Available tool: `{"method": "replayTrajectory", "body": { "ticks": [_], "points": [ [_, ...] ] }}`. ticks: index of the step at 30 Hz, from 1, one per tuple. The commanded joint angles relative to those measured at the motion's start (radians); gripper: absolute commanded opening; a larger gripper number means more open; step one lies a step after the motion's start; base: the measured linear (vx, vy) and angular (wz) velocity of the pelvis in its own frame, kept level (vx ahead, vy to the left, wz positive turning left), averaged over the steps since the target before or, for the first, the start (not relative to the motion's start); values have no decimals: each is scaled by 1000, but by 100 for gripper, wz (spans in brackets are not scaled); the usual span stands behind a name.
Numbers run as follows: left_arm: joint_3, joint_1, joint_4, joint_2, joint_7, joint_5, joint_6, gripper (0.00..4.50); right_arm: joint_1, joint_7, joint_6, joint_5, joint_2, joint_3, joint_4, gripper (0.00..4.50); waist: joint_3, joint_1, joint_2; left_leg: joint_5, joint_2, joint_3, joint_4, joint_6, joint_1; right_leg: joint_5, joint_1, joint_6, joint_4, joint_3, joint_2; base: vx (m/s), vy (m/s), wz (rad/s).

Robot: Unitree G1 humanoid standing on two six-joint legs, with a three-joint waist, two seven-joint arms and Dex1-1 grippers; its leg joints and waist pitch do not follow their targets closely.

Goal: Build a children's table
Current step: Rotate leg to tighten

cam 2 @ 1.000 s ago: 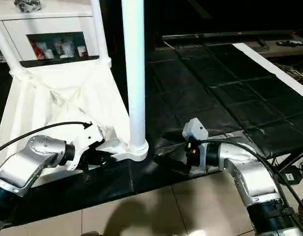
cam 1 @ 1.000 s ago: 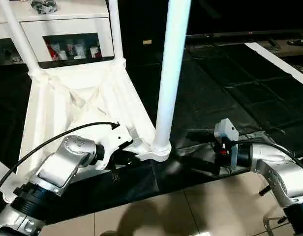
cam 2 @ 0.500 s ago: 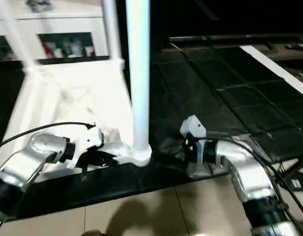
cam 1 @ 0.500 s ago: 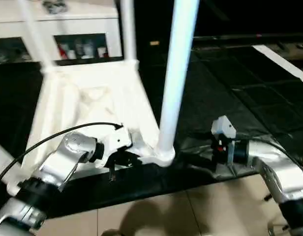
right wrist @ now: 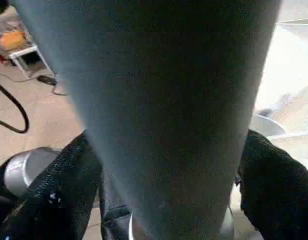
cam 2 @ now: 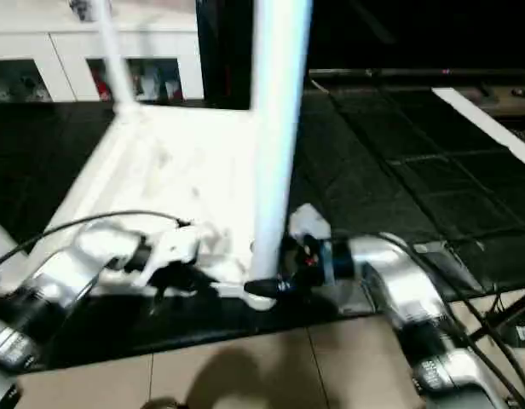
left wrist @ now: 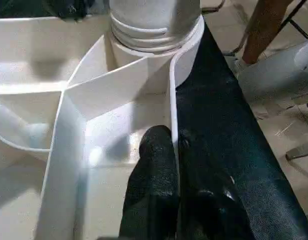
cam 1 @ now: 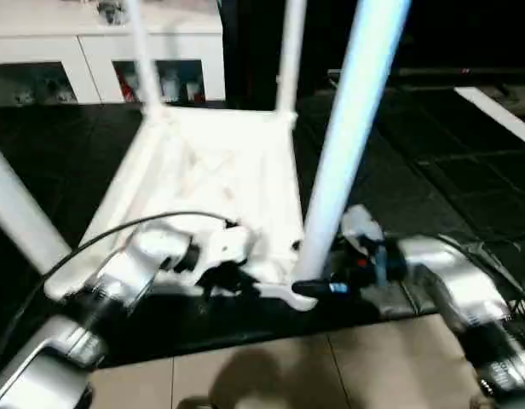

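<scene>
Right gripper (cam 2: 264, 288) has moved in, fingers straddling the near-corner leg (cam 2: 278, 128); left gripper (left wrist: 175, 145) stays clamped on tabletop (cam 1: 220, 162) rim.

Both silver forearms reaching forward and inward, low over the work. Left gripper (left wrist: 175, 150) pinched onto the thin edge wall of the tabletop (left wrist: 170, 95), one finger either side. Right gripper (right wrist: 169, 165) level, fingers (right wrist: 54, 200) spread wide around the near leg (cam 1: 343, 145); contact with the leg apparently not made, blurred.
</scene>
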Motion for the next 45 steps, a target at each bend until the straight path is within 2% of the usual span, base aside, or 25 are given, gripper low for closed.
{"method": "replayTrajectory", "body": {
  "ticks": [1, 14, 24, 26, 27, 28, 29, 30, 31, 32, 33, 35, 36, 38, 41, 42, 43, 44, 45],
  "points": [
    [-39, -17, 14, -19, -45, 17, -28, 0, -26, 38, -13, -9, -8, 6, 25, 369, -74, -9, -4, -229, -12, 15, -68, 10, 9, -200, 46, -221, -72, 30, -33, 0, 0, 0],
    [-23, -45, 101, -36, -59, 34, -42, 0, -68, 124, -49, -15, -11, 5, 136, 246, -72, -6, -4, -251, -12, 17, -68, 12, 13, -235, 44, -225, -76, 30, -34, 0, 0, 0],
    [40, -49, 115, -74, 27, -3, 76, 0, -49, 87, -29, 13, 16, -25, 113, 217, -68, -6, -4, -286, -11, 14, -72, 7, 14, -307, 42, -209, -85, 29, -36, 0, 0, 0],
    [89, -58, 114, -118, 134, -15, 141, 0, -37, -69, -37, -18, 52, -54, 105, 216, -66, -9, -5, -290, -13, 13, -74, 0, 14, -338, 41, -196, -88, 29, -37, 0, 0, 0],
    [89, -58, 114, -118, 134, -15, 141, 0, -37, -69, -37, -18, 52, -54, 105, 216, -65, -11, -6, -291, -14, 13, -74, -3, 12, -349, 42, -190, -89, 29, -37, 0, 0, 0],
    [120, -69, 121, -153, 218, -18, 175, 0, -39, -221, -46, -53, 93, -80, 118, 215, -65, -19, -5, -284, -16, 12, -76, -13, 8, -364, 44, -177, -90, 28, -37, 0, 0, 0],
    [135, -76, 128, -174, 269, -17, 190, 0, -42, -294, -30, -60, 117, -96, 124, 213, -64, -22, -5, -290, -18, 11, -76, -15, 10, -386, 41, -170, -94, 26, -36, 0, 0, 0],
    [150, -85, 138, -194, 314, -16, 206, 0, -44, -352, -14, -65, 139, -106, 129, 210, -65, -31, -7, -281, -22, 8, -77, -24, 4, -409, 48, -152, -94, 23, -37, 0, 0, 0],
    [161, -95, 149, -213, 348, -15, 218, 0, -49, -410, -4, -76, 162, -112, 135, 210, -63, -40, -4, -279, -25, 7, -79, -27, 0, -444, 48, -132, -99, 20, -35, 0, 0, 0],
    [168, -101, 156, -226, 371, -14, 224, 0, -54, -443, 3, -81, 178, -116, 141, 204, -65, -47, -1, -287, -27, 7, -75, -23, 2, -467, 45, -121, -105, 20, -36, 0, 0, 0],
    [183, -114, 170, -254, 428, -9, 236, 0, -67, -513, 23, -89, 214, -125, 156, 204, -65, -51, -3, -286, -28, 9, -74, -20, 4, -467, 43, -120, -108, 21, -35, 0, 0, 0],
    [194, -126, 184, -277, 471, -7, 246, 0, -81, -572, 38, -95, 245, -133, 173, 202, -68, -58, -4, -278, -29, 8, -73, -14, 5, -445, 42, -128, -107, 20, -33, 0, 0, 0],
    [206, -145, 210, -311, 527, -5, 248, 0, -121, -692, 50, -110, 291, -148, 228, 202, -68, -60, -1, -262, -27, 10, -73, -10, 5, -412, 39, -138, -105, 23, -31, 0, 0, 0],
    [209, -166, 243, -343, 573, 4, 241, 0, -171, -810, 52, -130, 338, -157, 296, 202, -71, -73, 1, -237, -30, 8, -74, -22, -4, -360, 47, -152, -95, 21, -28, 0, 0, 0],
    [206, -185, 264, -363, 592, 19, 230, 0, -200, -853, 36, -138, 369, -164, 336, 202, -72, -76, 3, -245, -29, 11, -71, -13, 4, -315, 43, -168, -97, 23, -28, 0, 0, 0],
    [204, -189, 266, -366, 596, 26, 228, 0, -200, -854, 28, -150, 375, -162, 336, 202, -74, -75, 0, -228, -28, 11, -70, -1, 2, -264, 46, -184, -91, 25, -27, 0, 0, 0],
    [201, -189, 265, -364, 594, 30, 227, 0, -199, -852, 25, -154, 376, -160, 333, 236, -75, -73, 2, -206, -27, 12, -70, 7, -1, -219, 49, -194, -87, 25, -27, 0, 0, 0],
    [197, -190, 264, -363, 591, 37, 225, 0, -198, -849, 20, -161, 378, -157, 330, 236, -76, -73, 3, -196, -26, 12, -69, 12, 0, -184, 50, -204, -83, 25, -26, 0, 0, 0],
    [191, -185, 254, -357, 572, 41, 225, 0, -191, -836, 13, -155, 386, -164, 313, 256, -76, -73, 1, -192, -26, 13, -69, 15, 0, -168, 51, -210, -82, 25, -26, 0, 0, 0]
  ]
}}
